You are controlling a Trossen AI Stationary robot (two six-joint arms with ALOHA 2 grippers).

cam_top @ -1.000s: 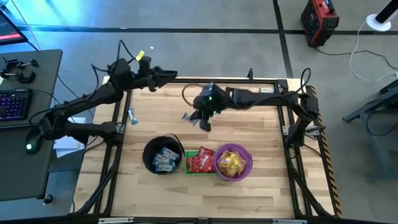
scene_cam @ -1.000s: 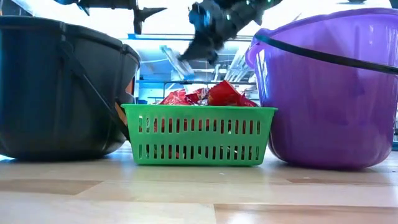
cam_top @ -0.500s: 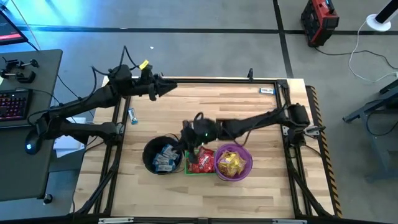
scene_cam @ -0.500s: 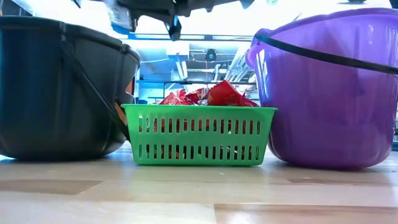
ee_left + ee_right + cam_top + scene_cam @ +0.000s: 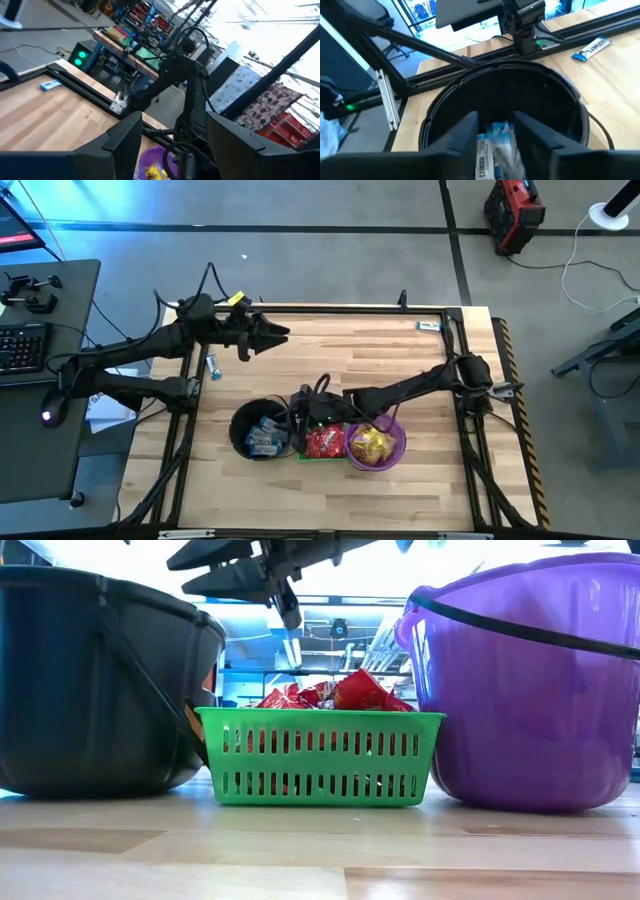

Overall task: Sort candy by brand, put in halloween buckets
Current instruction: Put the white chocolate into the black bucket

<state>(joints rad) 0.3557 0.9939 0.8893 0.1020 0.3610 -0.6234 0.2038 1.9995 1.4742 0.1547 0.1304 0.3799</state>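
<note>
The right gripper (image 5: 297,412) is hanging over the black pail (image 5: 240,442), fingers parted above the blue-and-white candies (image 5: 264,432) piled inside. Beside it the green basket (image 5: 318,756) is sitting full of red candies (image 5: 335,693), and the purple bucket (image 5: 398,450) is holding yellow candies (image 5: 369,443). The left gripper (image 5: 280,333) is waiting spread open near the table's (image 5: 400,360) far edge, with one blue-and-white piece (image 5: 212,365) lying on the left edge.

The black pail (image 5: 260,430), green basket (image 5: 322,442) and purple bucket (image 5: 376,440) crowd the near edge side by side, while bare table (image 5: 380,350) lies open behind them.
</note>
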